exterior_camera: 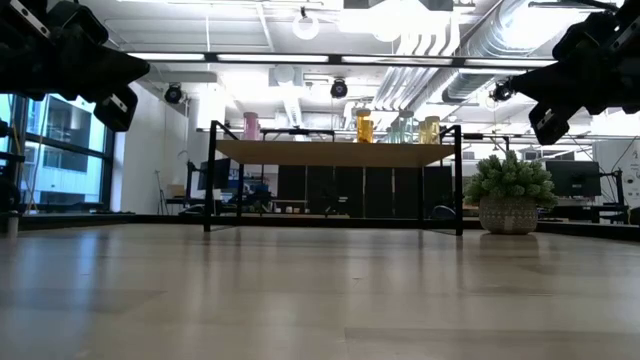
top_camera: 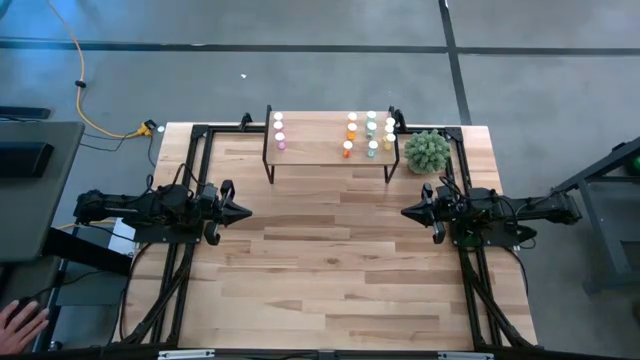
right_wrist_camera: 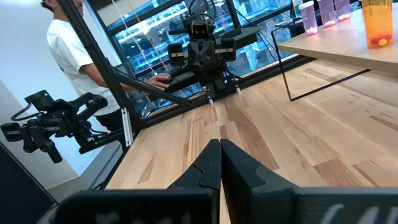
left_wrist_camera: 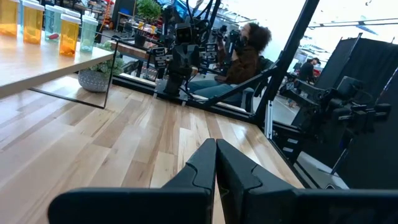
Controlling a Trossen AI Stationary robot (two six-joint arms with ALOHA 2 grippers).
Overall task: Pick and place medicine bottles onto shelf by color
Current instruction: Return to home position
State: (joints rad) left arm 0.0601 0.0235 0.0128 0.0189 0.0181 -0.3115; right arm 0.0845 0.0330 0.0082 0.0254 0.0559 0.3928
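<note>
Table (top_camera: 330, 260): medicine bottles (top_camera: 371, 135) on far shelf (top_camera: 320, 140), well apart from both arms' closed fingers (left_wrist_camera: 196, 171)

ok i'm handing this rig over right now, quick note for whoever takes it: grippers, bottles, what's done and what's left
Left gripper: shut, empty, over the left side of the table.
Right gripper: shut, empty, over the right side, near the plant.
Shelf holds every bottle in view, grouped by color: pink bottles at its left end; orange bottles, green bottles and yellow bottles at its right end.
Done: sorting looks finished.
Left: no bottle shows off the shelf; probably only parking the arms.
</note>
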